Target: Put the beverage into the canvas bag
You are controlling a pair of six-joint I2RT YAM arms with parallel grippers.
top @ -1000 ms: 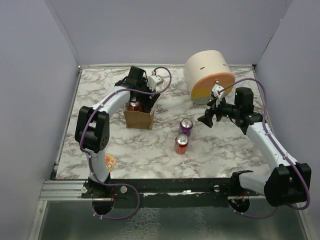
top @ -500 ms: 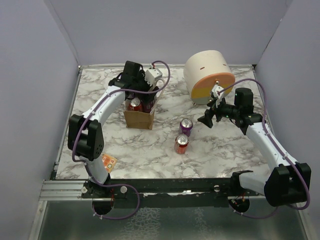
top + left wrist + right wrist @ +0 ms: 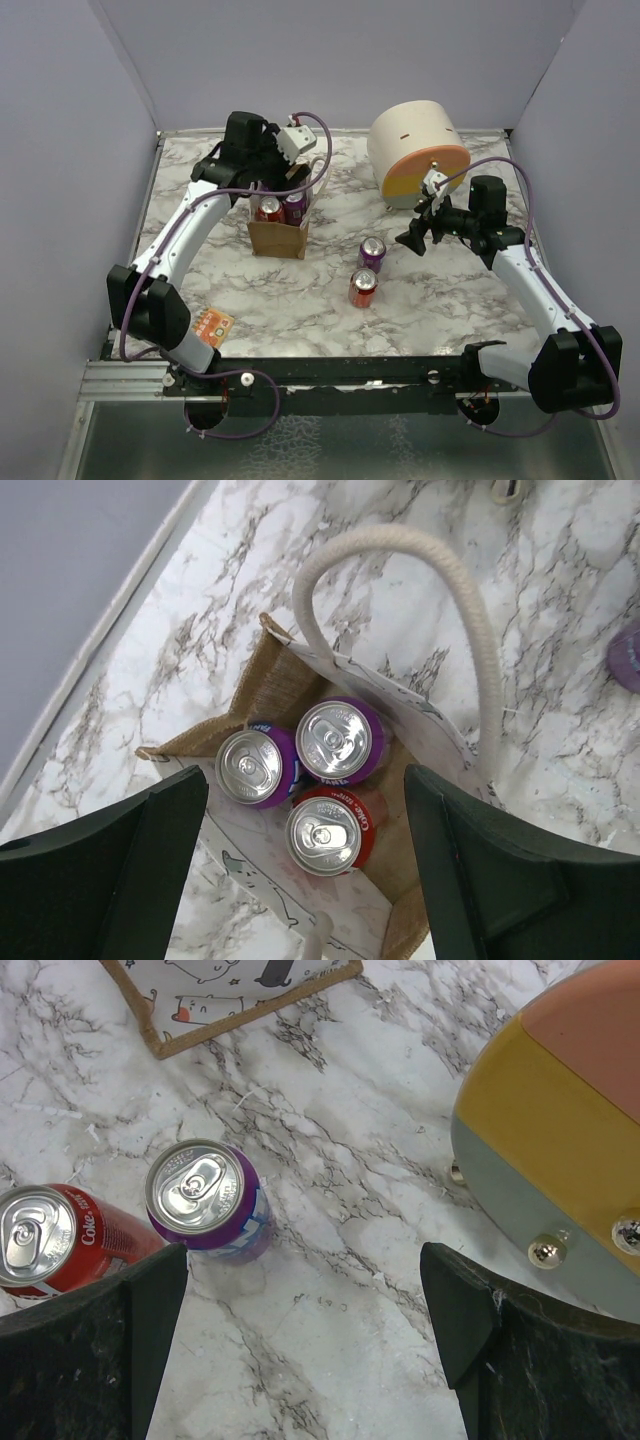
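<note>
Beverage cans [image 3: 335, 740], two purple and one red, stand upright in the canvas bag [image 3: 268, 680] on the worktop [image 3: 560, 600]. Left end effector [image 3: 305, 778] hangs above it, wide open, empty; right end effector [image 3: 302, 1255] equally, near two loose cans [image 3: 205, 1200].

three cans [image 3: 338, 742] in canvas bag [image 3: 278, 239] | two cans [image 3: 371, 253] right of bag

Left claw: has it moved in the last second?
Yes. The left claw has risen almost straight up, and is still over the canvas bag.
</note>
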